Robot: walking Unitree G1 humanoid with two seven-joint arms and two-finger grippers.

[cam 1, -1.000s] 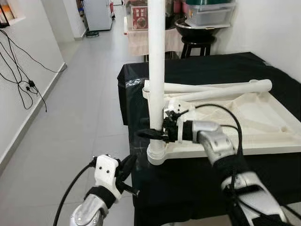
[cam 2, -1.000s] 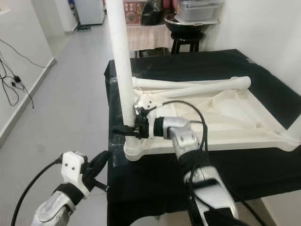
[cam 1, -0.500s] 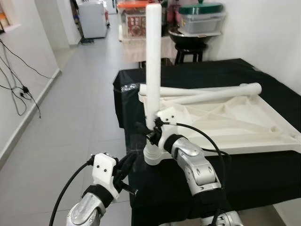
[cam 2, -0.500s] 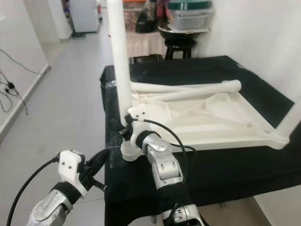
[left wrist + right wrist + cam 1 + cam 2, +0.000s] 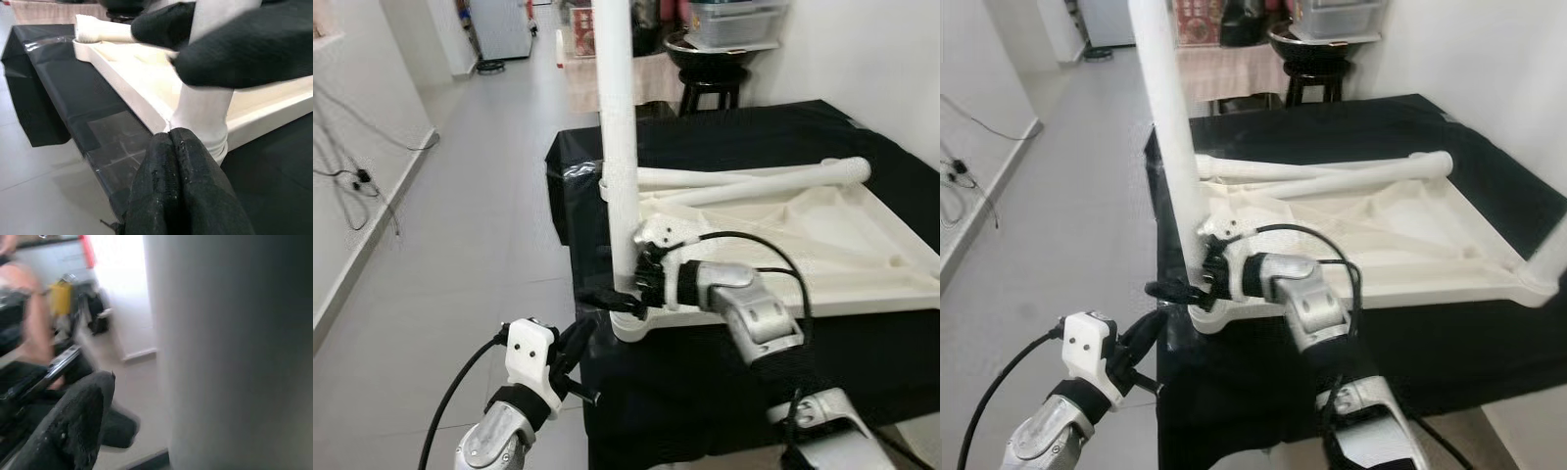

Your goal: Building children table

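My right forearm was nearly level, reaching leftward across the front edge. My right gripper (image 5: 625,300) was clamped around the upright white leg (image 5: 618,147) just above its corner socket on the upside-down white tabletop (image 5: 822,245), which lay on the black-draped table (image 5: 754,137). Two loose legs (image 5: 754,181) rested across the tabletop's far side. My left gripper (image 5: 576,345) hung low before the table, fingers (image 5: 181,196) pressed together on nothing.
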